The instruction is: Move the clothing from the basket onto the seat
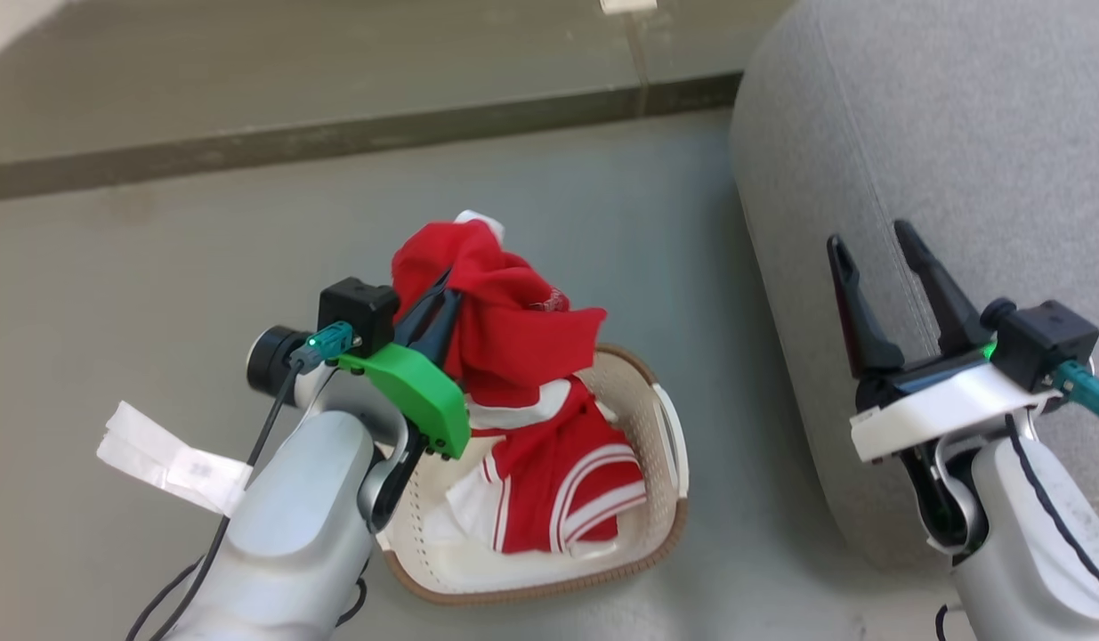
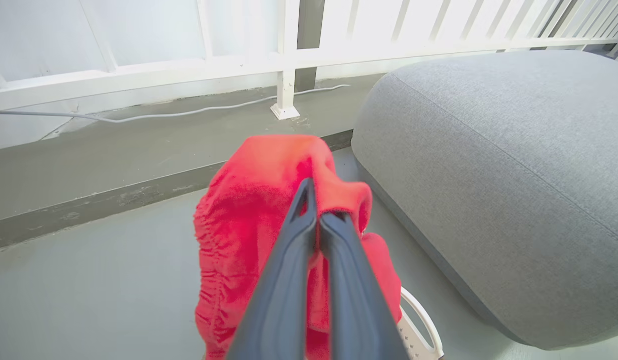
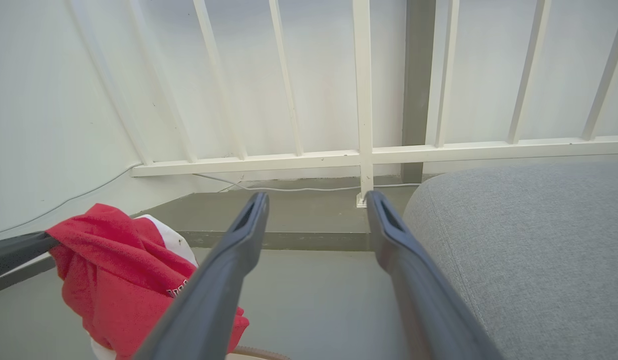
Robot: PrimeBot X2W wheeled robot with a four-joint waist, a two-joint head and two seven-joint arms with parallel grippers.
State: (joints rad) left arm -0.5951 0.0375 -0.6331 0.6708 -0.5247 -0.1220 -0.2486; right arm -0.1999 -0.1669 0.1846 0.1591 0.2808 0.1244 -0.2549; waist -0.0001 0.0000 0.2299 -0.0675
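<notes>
My left gripper (image 1: 442, 298) is shut on a red garment (image 1: 500, 307) of the clothing and holds it lifted above the basket (image 1: 669, 521). In the left wrist view the closed fingers (image 2: 293, 270) pinch the red cloth (image 2: 248, 210), which drapes over them. More red and white striped clothing (image 1: 558, 485) lies inside the cream basket. The grey seat (image 1: 941, 160) rises at the right, and in the left wrist view the seat (image 2: 514, 175) lies beyond the held cloth. My right gripper (image 1: 878, 245) hangs open over the seat's edge, nothing between its fingers; the right wrist view catches the held garment (image 3: 118, 280) at the left.
A white paper tag (image 1: 171, 458) hangs by my left forearm. A raised dark floor strip (image 1: 335, 138) runs along the back. A white railing (image 3: 364, 100) with a thin cable (image 2: 188, 112) at its foot stands behind the grey floor (image 1: 157, 285).
</notes>
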